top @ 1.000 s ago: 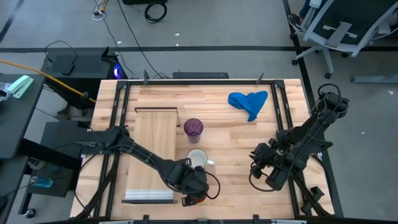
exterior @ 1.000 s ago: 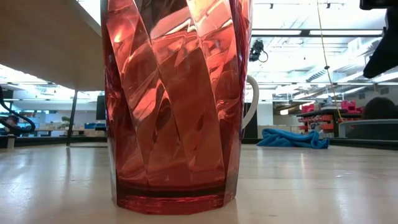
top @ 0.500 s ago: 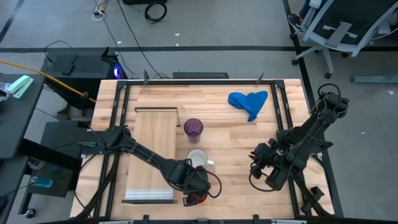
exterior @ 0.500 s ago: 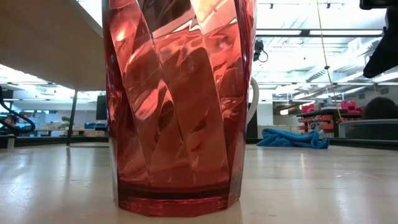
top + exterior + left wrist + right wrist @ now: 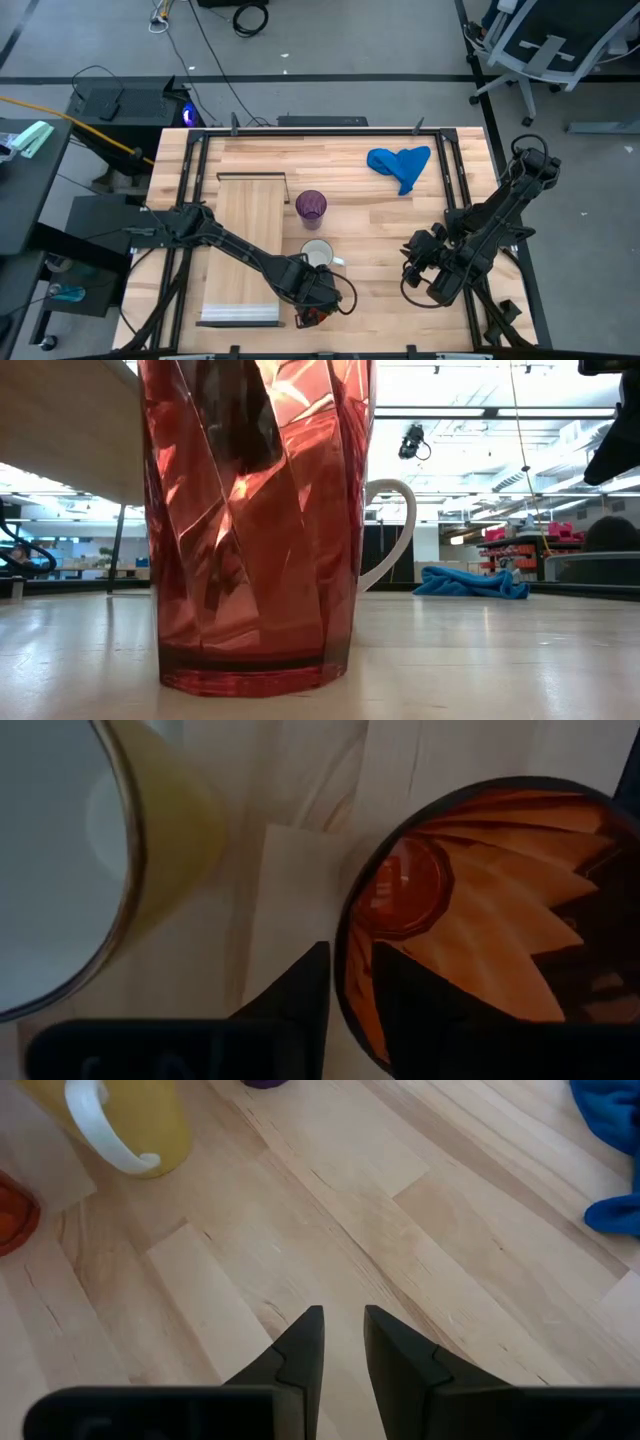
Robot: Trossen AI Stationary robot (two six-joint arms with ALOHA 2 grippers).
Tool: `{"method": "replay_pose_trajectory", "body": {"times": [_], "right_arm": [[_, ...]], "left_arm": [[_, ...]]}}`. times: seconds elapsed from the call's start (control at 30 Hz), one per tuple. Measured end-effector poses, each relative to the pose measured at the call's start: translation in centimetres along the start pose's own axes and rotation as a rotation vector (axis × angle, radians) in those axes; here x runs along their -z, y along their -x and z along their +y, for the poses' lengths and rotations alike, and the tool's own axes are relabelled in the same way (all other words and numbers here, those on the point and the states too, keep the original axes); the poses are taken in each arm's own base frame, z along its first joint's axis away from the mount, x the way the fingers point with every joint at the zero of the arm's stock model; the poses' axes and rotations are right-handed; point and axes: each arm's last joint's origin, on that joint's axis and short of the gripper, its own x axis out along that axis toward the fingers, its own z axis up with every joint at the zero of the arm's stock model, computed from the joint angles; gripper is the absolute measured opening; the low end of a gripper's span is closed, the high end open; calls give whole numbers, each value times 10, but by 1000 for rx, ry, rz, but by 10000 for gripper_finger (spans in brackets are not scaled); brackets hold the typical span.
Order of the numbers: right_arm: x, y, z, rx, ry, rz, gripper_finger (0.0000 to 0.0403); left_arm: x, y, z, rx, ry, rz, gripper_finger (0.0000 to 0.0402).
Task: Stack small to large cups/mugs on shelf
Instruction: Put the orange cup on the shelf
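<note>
Stacking has not been started as far as can be seen: nothing stands on the shelf (image 5: 247, 240), whose pale board stands bare above the desk (image 5: 380, 215) with its dark frame at the far end and its white edge at the near end.

All three vessels are spread out on the desktop. The purple tumbler (image 5: 311, 207) is placed just beside the shelf's far corner. The white mug (image 5: 318, 255) sits nearer, handle pointed away from the shelf. The orange-red cup (image 5: 312, 317) is found at the desk's near edge, mostly hidden under the left arm in the overhead view and looming large in the low view.

The left pincer (image 5: 347, 995) is seen working on that cup: one finger is dropped inside the faceted wall, the other outside, so the rim is straddled. A firm clamp cannot be confirmed, though the cup's base seems to be resting on the desk. The first pick is judged to be barely under way.

The right pincer (image 5: 342, 1342) is held over bare wood, fingers nearly together with a narrow gap, gripping nothing.

A blue cloth (image 5: 400, 165) is left at the far side. All placements remain to be done.
</note>
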Motion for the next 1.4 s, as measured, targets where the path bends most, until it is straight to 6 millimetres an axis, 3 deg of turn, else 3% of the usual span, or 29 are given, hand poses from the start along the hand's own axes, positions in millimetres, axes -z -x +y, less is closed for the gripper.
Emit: {"method": "replay_pose_trajectory", "body": {"times": [0.27, 0.5, 0.63, 0.9, 1.0, 1.23, 1.4], "right_arm": [[0, 0, 0, -1, -1, 0, 83], [0, 0, 0, -2, 6, 0, 83], [0, 0, 0, -2, 6, 0, 83], [0, 0, 0, -2, 8, 0, 83], [0, 0, 0, -1, 15, 0, 83], [0, 0, 0, -1, 15, 0, 83], [0, 0, 0, -1, 16, 0, 83]], "left_arm": [[0, 2, 0, 17, -10, 6, 15], [-2, 12, -5, 112, -69, 34, 14], [-7, 33, -8, 153, -83, 6, 12], [-15, 106, -9, 218, -86, -108, 12], [-10, 123, -3, 227, -56, -146, 12], [8, 136, 20, 59, 70, -41, 12], [10, 142, 24, 64, 93, -41, 12]]}}
